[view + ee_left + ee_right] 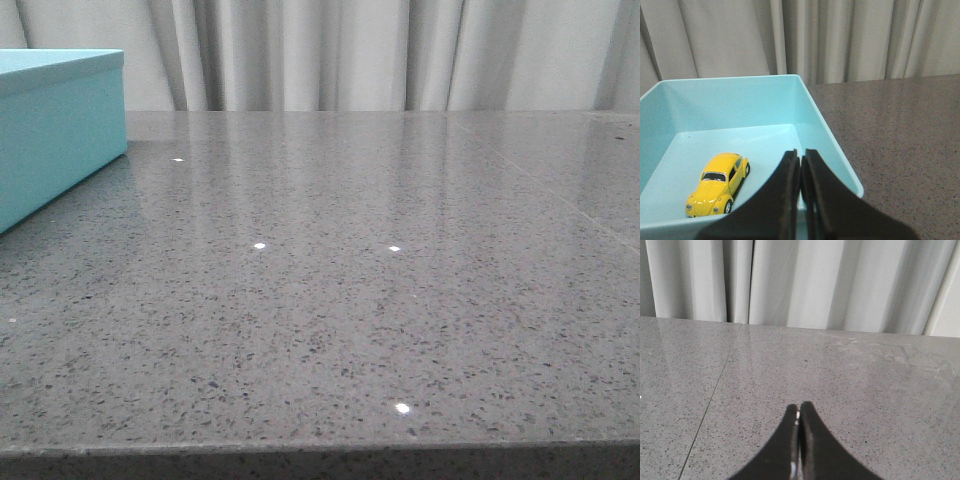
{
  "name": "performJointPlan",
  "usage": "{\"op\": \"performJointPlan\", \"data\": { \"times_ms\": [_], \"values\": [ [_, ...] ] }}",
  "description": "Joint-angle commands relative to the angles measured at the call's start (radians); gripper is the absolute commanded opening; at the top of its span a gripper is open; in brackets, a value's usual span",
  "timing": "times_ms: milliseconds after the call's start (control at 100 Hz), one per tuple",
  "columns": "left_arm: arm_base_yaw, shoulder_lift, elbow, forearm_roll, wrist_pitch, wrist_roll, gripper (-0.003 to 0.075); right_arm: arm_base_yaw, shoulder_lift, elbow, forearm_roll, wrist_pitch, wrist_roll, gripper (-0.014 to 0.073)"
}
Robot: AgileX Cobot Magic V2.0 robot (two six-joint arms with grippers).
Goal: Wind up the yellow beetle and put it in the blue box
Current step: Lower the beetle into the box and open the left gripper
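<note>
The beetle point(718, 184) is sitting on the floor of the open box point(827, 135), which is standing at the table's point(400, 300) left edge. The left gripper point(800, 156) and right gripper point(799, 410) are hovering closed, holding nothing.

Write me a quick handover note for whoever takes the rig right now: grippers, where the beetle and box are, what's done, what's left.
Left gripper: shut, empty, above the blue box's near rim.
Right gripper: shut, empty, over bare table.
Yellow beetle: on its wheels on the box floor, untouched by either gripper.
Box: open, no lid in view; at the table's left edge in the front view.
Done: beetle stored. Whether it was wound cannot be told.
Left: probably nothing.
</note>
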Motion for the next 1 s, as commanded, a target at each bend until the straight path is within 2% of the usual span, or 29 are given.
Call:
{"op": "performJointPlan", "data": {
  "times_ms": [0,770,860,990],
  "values": [
    [0.001,0.010,-0.027,-0.035,-0.053,0.002,-0.0020,0.004,0.009,-0.022,-0.078,-0.031,0.001,-0.0115],
    [0.001,0.010,-0.017,-0.035,-0.057,0.002,-0.0020,0.004,0.009,-0.022,-0.078,-0.031,0.001,-0.0115],
    [-0.015,0.010,-0.004,-0.009,-0.084,0.002,-0.0020,0.004,0.009,-0.022,-0.078,-0.031,0.001,-0.0115],
    [-0.055,-0.003,0.014,0.123,-0.084,-0.050,-0.0020,0.004,0.009,-0.022,-0.078,-0.031,0.001,-0.0115]
  ]
}}
